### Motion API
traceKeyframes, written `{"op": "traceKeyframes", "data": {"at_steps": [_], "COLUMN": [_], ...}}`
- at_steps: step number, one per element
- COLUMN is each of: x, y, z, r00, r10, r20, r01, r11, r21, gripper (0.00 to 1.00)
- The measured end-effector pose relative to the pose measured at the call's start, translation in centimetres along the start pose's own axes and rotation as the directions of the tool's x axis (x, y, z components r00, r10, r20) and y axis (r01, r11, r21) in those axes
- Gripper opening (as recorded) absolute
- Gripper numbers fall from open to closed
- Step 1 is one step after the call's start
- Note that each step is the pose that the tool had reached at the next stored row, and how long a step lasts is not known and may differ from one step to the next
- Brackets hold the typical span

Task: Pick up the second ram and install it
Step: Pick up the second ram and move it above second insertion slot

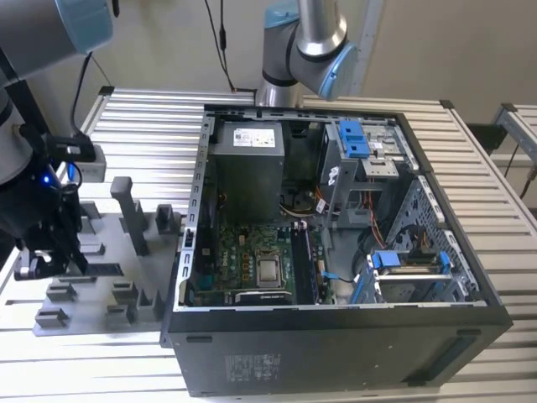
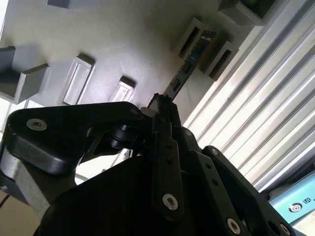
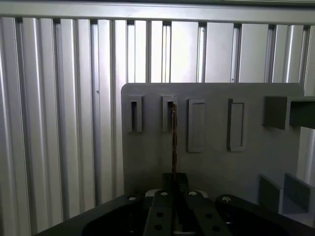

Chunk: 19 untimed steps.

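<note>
Gripper (image 2: 160,104) looks clamped on second ram (image 2: 188,63) held above grey holder (image 2: 123,39); light, stiff, fragile, so pinch flat faces near top edge.

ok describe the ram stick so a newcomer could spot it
Beside the open computer case, at the exterior view's left, lies a light-grey holder plate. The second ram is held above it, gripped by the tool: the one thin dark board among grey blocks.
</note>
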<state>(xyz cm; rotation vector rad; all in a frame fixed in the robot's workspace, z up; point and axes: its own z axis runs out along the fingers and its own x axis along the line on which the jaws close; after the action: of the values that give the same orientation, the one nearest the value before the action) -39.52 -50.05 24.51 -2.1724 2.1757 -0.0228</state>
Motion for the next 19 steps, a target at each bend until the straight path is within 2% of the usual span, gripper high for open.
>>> {"op": "traceKeyframes", "data": {"at_steps": [8,19], "x": [-0.02,-0.07], "y": [-0.02,-0.10], "z": [-0.47,-1.76], "r00": [1.0000,1.0000], "r10": [0.000,0.001], "r20": [0.0000,-0.0001], "r01": [0.000,-0.001], "r11": [1.0000,1.0000], "r21": [0.0000,0.0000], "gripper": [0.14,0.14]}}
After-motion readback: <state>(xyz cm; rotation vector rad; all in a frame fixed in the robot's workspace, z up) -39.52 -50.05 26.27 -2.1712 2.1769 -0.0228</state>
